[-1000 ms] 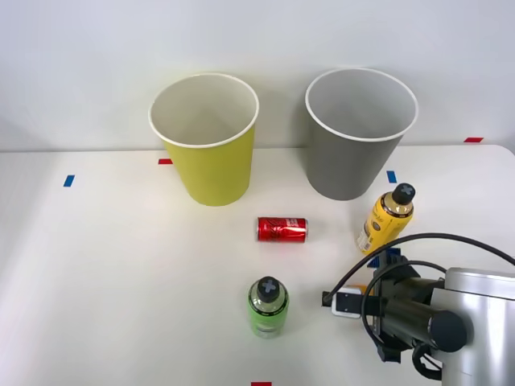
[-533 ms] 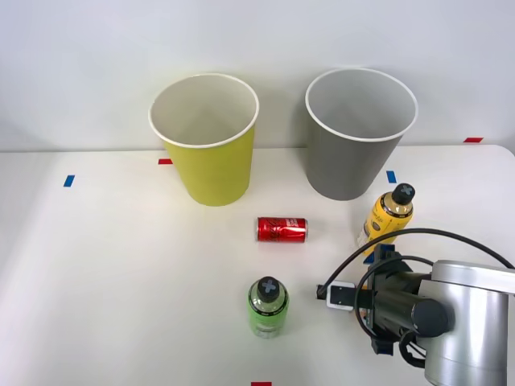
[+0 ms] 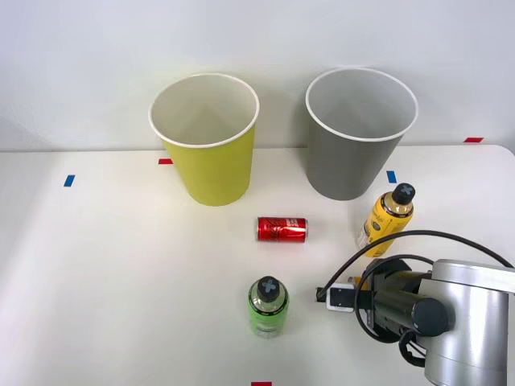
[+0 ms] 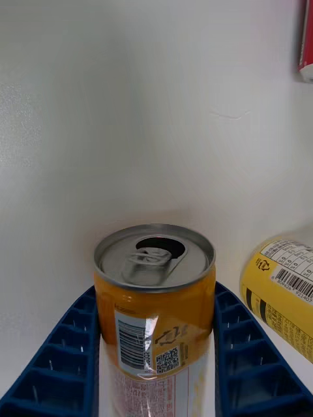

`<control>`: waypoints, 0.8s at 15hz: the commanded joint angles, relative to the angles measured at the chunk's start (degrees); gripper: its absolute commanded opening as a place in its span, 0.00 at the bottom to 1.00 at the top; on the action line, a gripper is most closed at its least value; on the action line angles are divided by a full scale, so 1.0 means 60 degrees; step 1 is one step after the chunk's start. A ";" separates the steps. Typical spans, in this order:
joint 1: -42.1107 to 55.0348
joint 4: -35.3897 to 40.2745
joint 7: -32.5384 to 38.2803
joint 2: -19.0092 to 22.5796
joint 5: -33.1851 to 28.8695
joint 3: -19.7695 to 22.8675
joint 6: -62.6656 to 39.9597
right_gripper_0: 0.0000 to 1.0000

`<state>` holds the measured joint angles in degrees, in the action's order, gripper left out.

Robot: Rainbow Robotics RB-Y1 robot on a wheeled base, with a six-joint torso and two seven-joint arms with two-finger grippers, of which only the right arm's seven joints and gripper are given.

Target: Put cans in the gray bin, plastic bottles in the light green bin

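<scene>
In the right wrist view my right gripper (image 4: pixel 156 294) is shut on the slim orange can (image 4: pixel 155 293), one blue finger (image 4: pixel 59 365) pressed to each side, its opened silver top facing the camera. In the front view my right arm's wrist (image 3: pixel 406 310) covers that can. The short red can (image 3: pixel 282 229) lies on its side mid-table. The yellow-orange bottle (image 3: pixel 386 219) stands just beyond my wrist, close beside the held can (image 4: pixel 283 293). The green bottle (image 3: pixel 267 307) stands to the wrist's left. The gray bin (image 3: pixel 348 169) and the light green bin (image 3: pixel 213 173) stand at the back.
Small blue and red tape marks dot the white table (image 3: pixel 121 265), for example a blue one (image 3: pixel 391 176) by the gray bin. A black cable (image 3: pixel 418 237) loops over my wrist. The red can's end (image 4: pixel 306 39) shows at the wrist view's edge.
My wrist has shifted slightly left and the fingers have closed, so the blue fingers seen earlier in the front view are now hidden beneath it. The bottles, red can and bins have not moved.
</scene>
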<state>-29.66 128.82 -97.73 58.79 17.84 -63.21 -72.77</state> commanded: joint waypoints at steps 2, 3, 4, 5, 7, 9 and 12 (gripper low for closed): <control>0.0007 0.0005 -0.0030 0.0017 -0.0030 0.0017 0.0000 0.09; 0.0007 0.0020 -0.0030 0.0046 -0.0044 0.0046 0.0000 0.06; 0.0007 0.0137 -0.0001 0.0149 -0.0044 0.0105 -0.0015 0.05; 0.0022 0.0298 0.0028 0.0281 -0.0059 0.0134 -0.0015 0.04; 0.0125 0.0855 0.0175 0.0559 -0.0044 0.0398 -0.0088 0.03; 0.0945 0.1426 0.0204 0.0661 -0.0118 0.1320 -0.0103 0.02; 0.2835 0.2422 0.0087 0.0325 -0.0147 0.3371 -0.0059 0.02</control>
<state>-16.90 140.60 -96.79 62.02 17.11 -47.38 -73.36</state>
